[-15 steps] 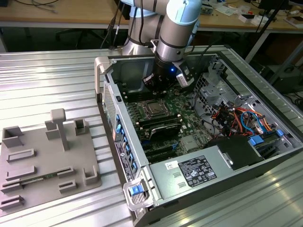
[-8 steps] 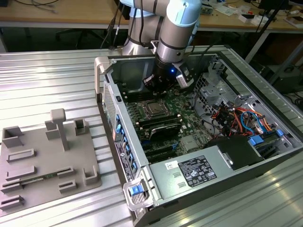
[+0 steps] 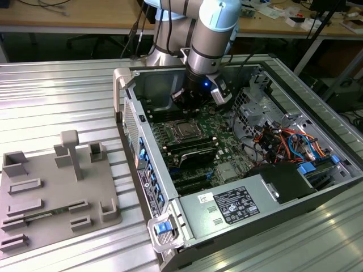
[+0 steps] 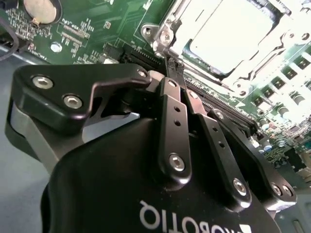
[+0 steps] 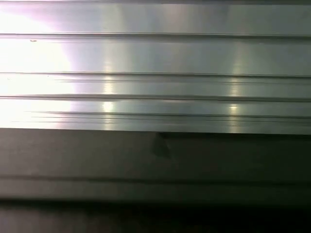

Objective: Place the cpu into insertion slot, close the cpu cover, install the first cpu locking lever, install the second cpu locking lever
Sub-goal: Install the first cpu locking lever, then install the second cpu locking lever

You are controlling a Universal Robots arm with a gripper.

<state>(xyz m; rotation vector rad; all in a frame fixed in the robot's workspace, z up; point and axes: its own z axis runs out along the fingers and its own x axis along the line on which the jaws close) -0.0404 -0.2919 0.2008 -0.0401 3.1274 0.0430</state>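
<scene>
The cpu [image 4: 228, 29], a square chip with a silver-grey top, lies in the insertion slot [image 3: 184, 130] on the green motherboard [image 4: 97, 24]. The cpu cover [image 4: 167, 26], a silvery frame, lies flat around the chip. My gripper [image 4: 174, 65] is shut, fingers pressed together with nothing visible between them. Its tips stand just off one corner of the socket, close above the board. In the exterior view the gripper [image 3: 190, 101] hangs inside the open computer case, just behind the socket. I cannot make out how the locking levers stand.
The case wall [image 3: 127, 113] rises at the exterior view's left of the board. Long black memory slots [image 3: 193, 150], a power supply [image 3: 232, 207] and a tangle of cables [image 3: 283, 141] crowd the case. A grey fixture plate [image 3: 57, 192] lies on the ribbed metal table [image 5: 155, 58].
</scene>
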